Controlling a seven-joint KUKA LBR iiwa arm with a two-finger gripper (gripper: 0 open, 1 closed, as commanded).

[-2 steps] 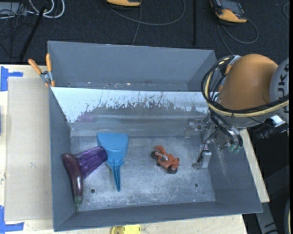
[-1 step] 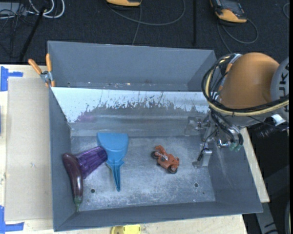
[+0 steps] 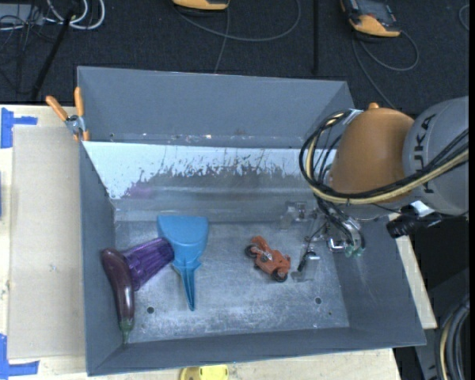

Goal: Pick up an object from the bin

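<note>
My end effector (image 3: pixel 307 261) is low at the right of the bin (image 3: pixel 222 117), right wall close by, orange toy vehicle (image 3: pixel 269 260) just beside it on the left. Floor btwn toy & blue funnel (image 3: pixel 184 244) is bare, room to pass. Left end crowded: funnel against a purple cup-like piece (image 3: pixel 148 260), dark aubergine-shaped thing (image 3: pixel 121 287) near left wall. Front & back floor strips free.

Grey KUKA arm (image 3: pixel 447 153) enters from the right of the view, its wrist under an orange cover (image 3: pixel 372 153) ringed by looped black and yellow cables (image 3: pixel 310 161), with the gripper (image 3: pixel 307 258) angled downward and to the left, set low.
</note>
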